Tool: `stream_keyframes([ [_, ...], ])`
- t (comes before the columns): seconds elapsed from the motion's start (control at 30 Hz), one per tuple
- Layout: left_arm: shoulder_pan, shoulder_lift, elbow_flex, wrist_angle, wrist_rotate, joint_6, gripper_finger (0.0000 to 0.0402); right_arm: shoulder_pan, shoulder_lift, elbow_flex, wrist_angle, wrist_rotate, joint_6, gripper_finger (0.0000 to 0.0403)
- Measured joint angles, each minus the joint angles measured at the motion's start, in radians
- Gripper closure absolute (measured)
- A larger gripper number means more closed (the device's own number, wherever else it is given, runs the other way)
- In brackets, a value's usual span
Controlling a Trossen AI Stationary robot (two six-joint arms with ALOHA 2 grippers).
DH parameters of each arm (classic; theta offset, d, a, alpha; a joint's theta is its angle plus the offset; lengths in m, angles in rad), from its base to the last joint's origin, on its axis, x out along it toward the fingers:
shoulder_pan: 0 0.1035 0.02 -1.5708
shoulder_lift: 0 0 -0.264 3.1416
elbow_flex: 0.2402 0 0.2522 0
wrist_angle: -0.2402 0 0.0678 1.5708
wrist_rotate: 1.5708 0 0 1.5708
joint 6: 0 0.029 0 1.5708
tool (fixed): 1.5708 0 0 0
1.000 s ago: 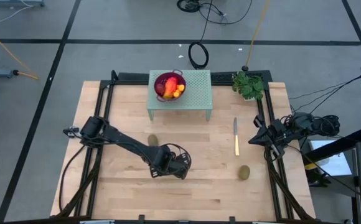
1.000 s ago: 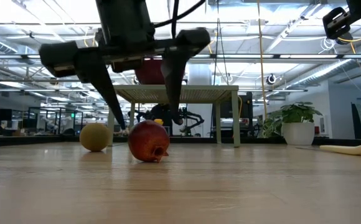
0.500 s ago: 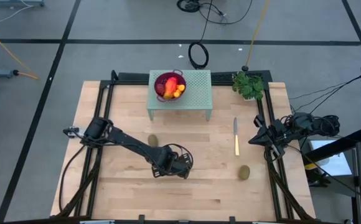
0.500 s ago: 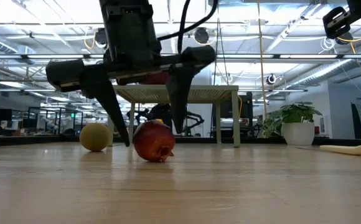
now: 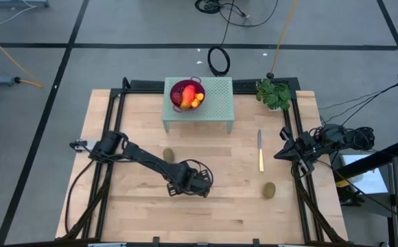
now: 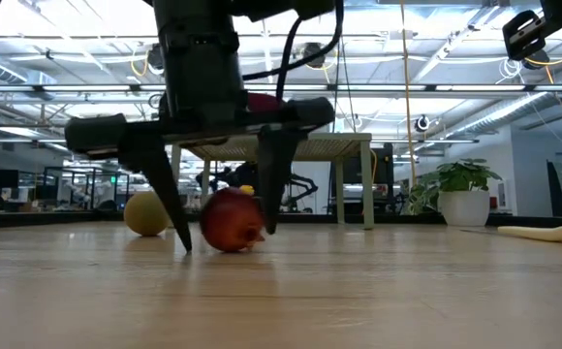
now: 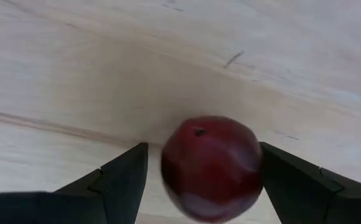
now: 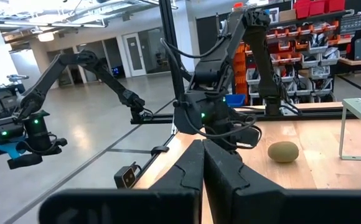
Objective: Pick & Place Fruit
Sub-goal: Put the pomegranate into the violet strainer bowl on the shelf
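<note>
The left gripper (image 6: 225, 228) stands low over the wooden table (image 5: 137, 213), pointing straight down, and its two dark fingers (image 7: 121, 180) are spread wide with the tips almost on the wood. Between them lies a dark red ball fruit (image 7: 210, 167) with a small crown at one end; it rests on the table and nothing is gripped yet. In the left wrist view a narrow gap shows only on the left side of the fruit (the finger on one side looks a little closer than the other). The left arm reaches from its base at the table's left edge diagonally toward the middle, with the wrist bent down over the fruit.

Just beside the arm, toward the back of the table, lies a brown-green oval fruit (image 5: 168, 156), apart from the gripper. A second brown-green oval (image 5: 270, 189) lies well apart, on the right part of the table near the front. A yellow-handled knife (image 5: 260, 151) lies between that oval and the back edge.

At the back stands a pale green perforated stand (image 5: 216, 96), and on it a purple mesh bowl (image 5: 176, 88) with a red-orange oblong fruit (image 5: 187, 93) and small orange ones inside. A small green plant (image 5: 274, 94) stands at the back right corner.

The right gripper (image 5: 278, 155) waits at the right edge of the table, lifted, its fingers pressed together and empty.
</note>
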Motion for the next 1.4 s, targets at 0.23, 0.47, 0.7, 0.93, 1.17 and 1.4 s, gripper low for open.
stream_keyframes([
  [0.23,0.001,0.009,0.002,0.014,-0.001,-0.044,0.0105,0.000,0.000,-0.001,-0.001,0.000,0.000,0.0403],
  [0.47,0.000,0.009,0.002,0.013,-0.016,-0.064,0.0105,0.000,0.000,-0.001,-0.001,0.000,0.000,0.0403],
  [0.7,0.000,0.010,0.002,0.015,-0.032,-0.092,0.0105,0.000,0.000,-0.001,-0.001,0.000,0.000,0.0403],
  [0.93,0.002,0.011,0.001,0.028,-0.038,-0.113,0.0105,0.000,0.000,-0.001,-0.001,0.000,0.000,0.0403],
  [1.17,0.003,0.011,0.001,0.031,-0.039,-0.131,0.0107,0.000,0.000,-0.001,-0.002,0.000,0.000,0.0403],
  [1.4,0.003,0.012,0.001,0.031,-0.039,-0.129,0.0174,0.000,0.000,-0.001,-0.002,0.000,0.000,0.0403],
])
